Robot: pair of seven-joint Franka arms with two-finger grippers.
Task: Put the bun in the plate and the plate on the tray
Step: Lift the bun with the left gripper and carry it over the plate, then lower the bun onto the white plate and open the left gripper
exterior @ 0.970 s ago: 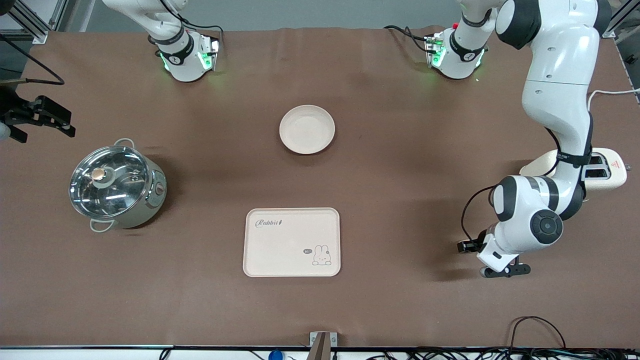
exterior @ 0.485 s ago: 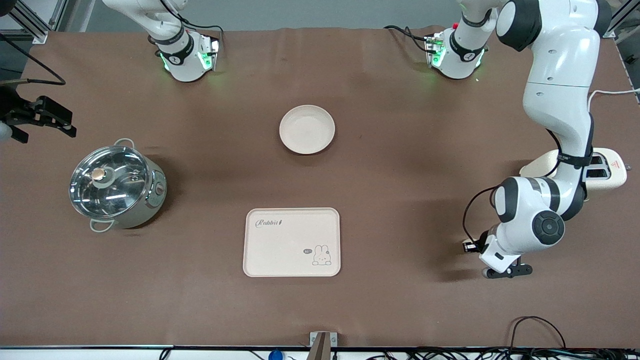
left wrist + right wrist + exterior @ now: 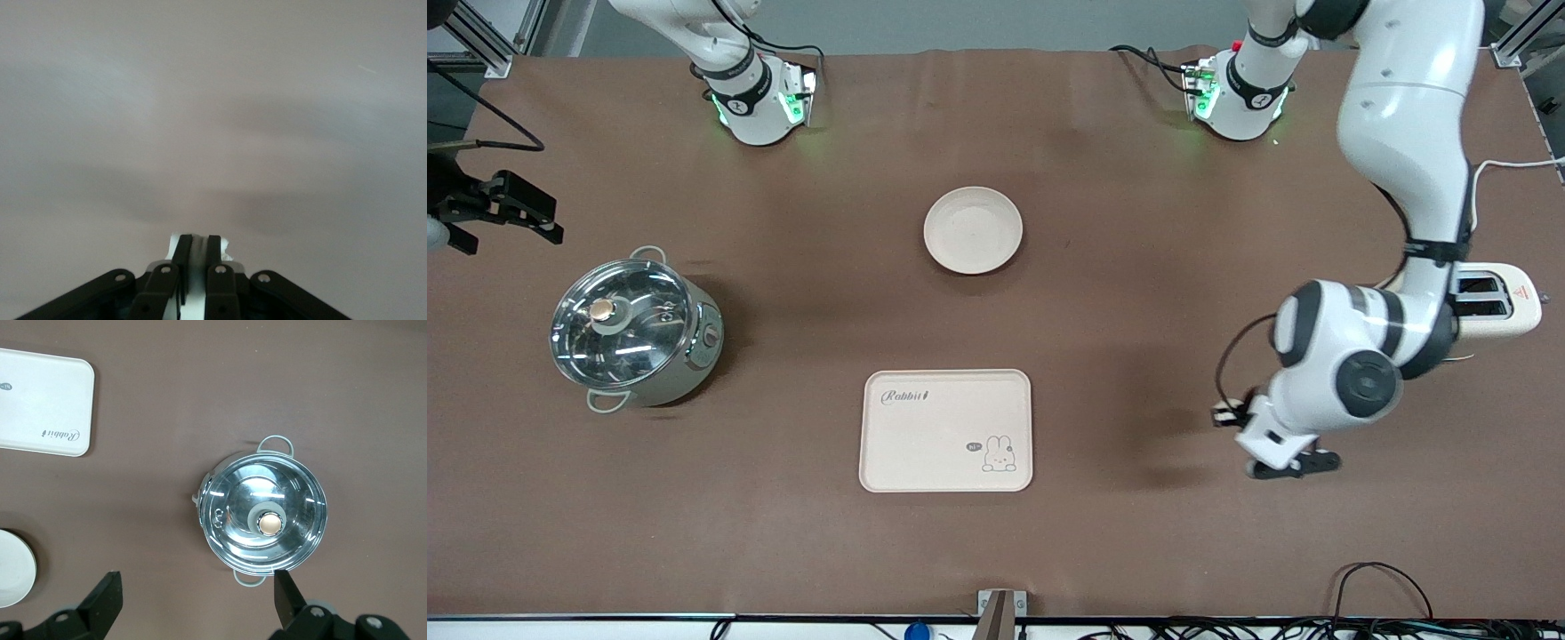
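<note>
Left gripper (image 3: pixel 1303 464): shifted toward the tray (image 3: pixel 945 430) since a second earlier, and rose off the table (image 3: pixel 1138 551); hung over bare tabletop toward the left arm's end from the tray, well apart from it.
Left gripper's grip: fingers drawn almost together, with only a thin gap in the left wrist view (image 3: pixel 198 240); clamped on the bun (image 3: pixel 225 251).
Bun: seen only as a small pale edge poking out between the fingertips; hidden by the arm in the front view; up in the air with the gripper, not on the tray.
Toaster (image 3: pixel 1498 302): stood toward the left arm's end from the tray; more of its left part covered by the arm than a second earlier, both slots now in sight.
Right gripper (image 3: pixel 498 209): waited over the table edge toward the right arm's end from the tray; unchanged from the earlier frames.
Right gripper's grip: fingers spread wide in the right wrist view (image 3: pixel 195 593); held nothing.
Plate (image 3: pixel 973 229): sat bare on the table, farther from the front camera than the tray, apart from it; unmoved.
Tray: lay flat with nothing on it, rabbit drawing and lettering uncovered; unmoved.
Pot (image 3: pixel 636 331): stood toward the right arm's end from the tray, well apart, glass lid (image 3: pixel 263 520) on.
</note>
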